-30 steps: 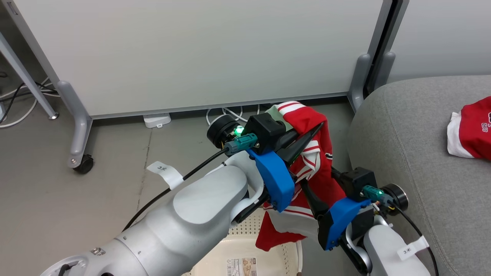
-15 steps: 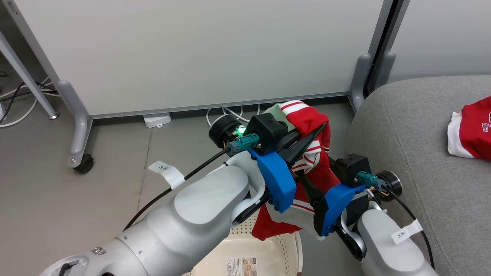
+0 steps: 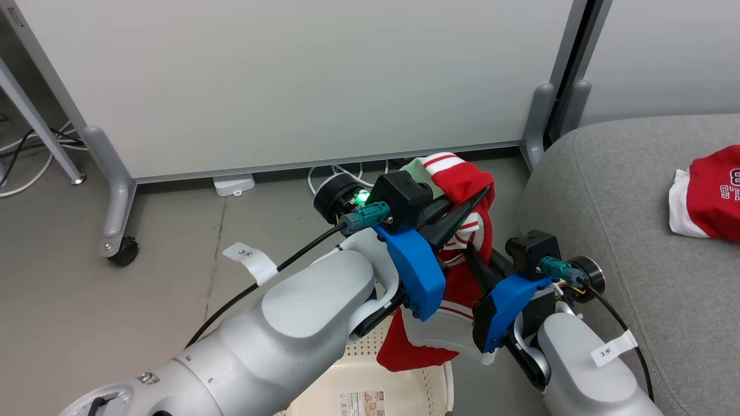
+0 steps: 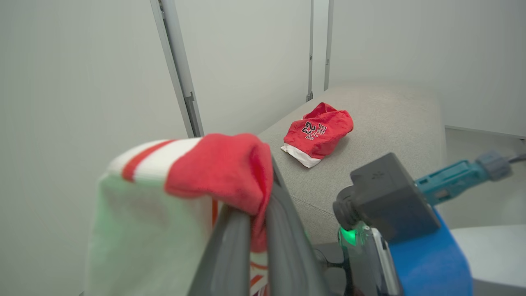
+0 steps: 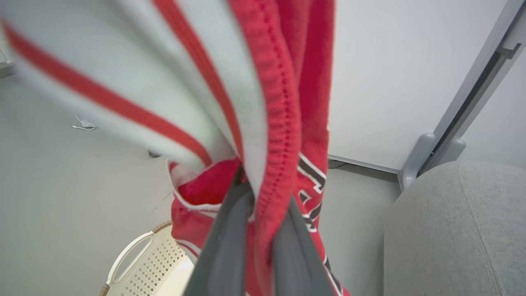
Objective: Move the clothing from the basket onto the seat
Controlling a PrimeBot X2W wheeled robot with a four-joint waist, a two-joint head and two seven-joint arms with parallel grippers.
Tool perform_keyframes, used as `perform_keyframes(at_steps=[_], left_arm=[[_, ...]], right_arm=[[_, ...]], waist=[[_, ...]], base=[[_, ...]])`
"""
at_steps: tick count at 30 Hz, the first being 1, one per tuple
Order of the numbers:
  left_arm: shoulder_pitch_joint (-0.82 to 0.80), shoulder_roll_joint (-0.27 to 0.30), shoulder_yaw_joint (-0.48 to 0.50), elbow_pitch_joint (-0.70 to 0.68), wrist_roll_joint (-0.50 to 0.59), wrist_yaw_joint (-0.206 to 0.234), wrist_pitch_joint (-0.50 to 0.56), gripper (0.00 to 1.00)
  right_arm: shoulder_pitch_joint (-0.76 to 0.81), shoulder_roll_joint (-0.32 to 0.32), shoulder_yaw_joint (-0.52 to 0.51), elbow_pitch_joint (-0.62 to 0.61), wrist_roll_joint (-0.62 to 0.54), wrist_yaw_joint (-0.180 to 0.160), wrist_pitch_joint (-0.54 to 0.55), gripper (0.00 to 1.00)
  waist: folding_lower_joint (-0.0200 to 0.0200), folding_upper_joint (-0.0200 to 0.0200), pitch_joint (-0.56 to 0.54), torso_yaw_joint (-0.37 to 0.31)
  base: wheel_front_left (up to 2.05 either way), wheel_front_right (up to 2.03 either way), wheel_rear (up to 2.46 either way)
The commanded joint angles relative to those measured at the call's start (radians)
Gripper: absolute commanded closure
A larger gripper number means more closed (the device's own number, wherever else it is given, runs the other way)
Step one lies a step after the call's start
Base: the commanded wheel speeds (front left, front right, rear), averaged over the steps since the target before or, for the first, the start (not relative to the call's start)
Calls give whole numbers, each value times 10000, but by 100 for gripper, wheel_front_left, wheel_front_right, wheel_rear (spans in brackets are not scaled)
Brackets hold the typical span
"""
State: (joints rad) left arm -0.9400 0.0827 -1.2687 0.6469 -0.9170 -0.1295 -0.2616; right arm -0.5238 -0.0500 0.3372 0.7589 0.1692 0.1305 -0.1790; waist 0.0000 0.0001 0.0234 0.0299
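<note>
Presently, item by item, for you at the controls.

**Head view.**
- Your left gripper (image 3: pixel 481 195) is clamped on the upper fold of the red garment (image 3: pixel 462 173), its dark fingers pinched together with fabric between them.
- Your right gripper (image 3: pixel 469 249) sits just beside and below it, with its fingers likewise closed into the same garment.
- The garment hangs between the two. Its lower hem dangles over the basket (image 3: pixel 448 378), at or just above the rim; you cannot tell contact from here.
- The basket stands on the floor beside the seat (image 3: pixel 624 271).
- A second red garment (image 3: pixel 708 193) lies crumpled on the seat, well apart from both grippers.
- Behind these are a pale partition panel (image 3: pixel 289 86), its caster (image 3: pixel 123 252) and some loose cables (image 3: pixel 332 173).

**Left wrist view.**
- The left gripper (image 4: pixel 259 213) is closed, with the red garment (image 4: pixel 222 168) draped over the tips and hiding them.
- White striped trim shows to the left of the fingers.
- The second red garment (image 4: pixel 318 131), numerals 23 showing, rests on the seat (image 4: pixel 382 123).

**Right wrist view.**
- The right gripper (image 5: pixel 257 195) is nipped shut on the bunched red garment (image 5: pixel 283 102).
- The fabric rises above the fingers and falls behind them.
- The basket (image 5: pixel 135 250) is below left, with one handle slot visible.
- The seat (image 5: pixel 456 226) is at the right.
</note>
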Motion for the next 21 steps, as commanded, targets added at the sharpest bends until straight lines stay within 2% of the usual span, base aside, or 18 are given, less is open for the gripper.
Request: perform_keyframes(at_steps=[1,8,10,11,12,21], left_arm=[[-67,32,7,5,-60,-12,-51,100],[-18,44,24,52,-67,-12,-51,100],[31,45,67,78,-84,-12,-51,57],[52,42,96,87,-86,-12,-51,24],[77,39,106,92,-107,-12,-51,0],[145,26,78,156,-175,-13,-51,0]], right_arm=[[-183,-9,23,62,46,5,-54,100],[-232,-9,35,199,135,5,-185,100],[-208,-9,40,225,172,5,-219,100],[-197,-9,48,240,187,5,-231,100],[-192,-9,53,260,194,5,-245,100],[-154,-9,75,365,206,5,-325,100]], waist=[[0,-1,-1,-5],[0,-1,-6,-16],[0,-1,-13,-19],[0,-1,-15,-21],[0,-1,-17,-24],[0,-1,-77,-60]], base=[[0,0,0],[0,0,0],[0,0,0],[0,0,0],[0,0,0],[0,0,0]])
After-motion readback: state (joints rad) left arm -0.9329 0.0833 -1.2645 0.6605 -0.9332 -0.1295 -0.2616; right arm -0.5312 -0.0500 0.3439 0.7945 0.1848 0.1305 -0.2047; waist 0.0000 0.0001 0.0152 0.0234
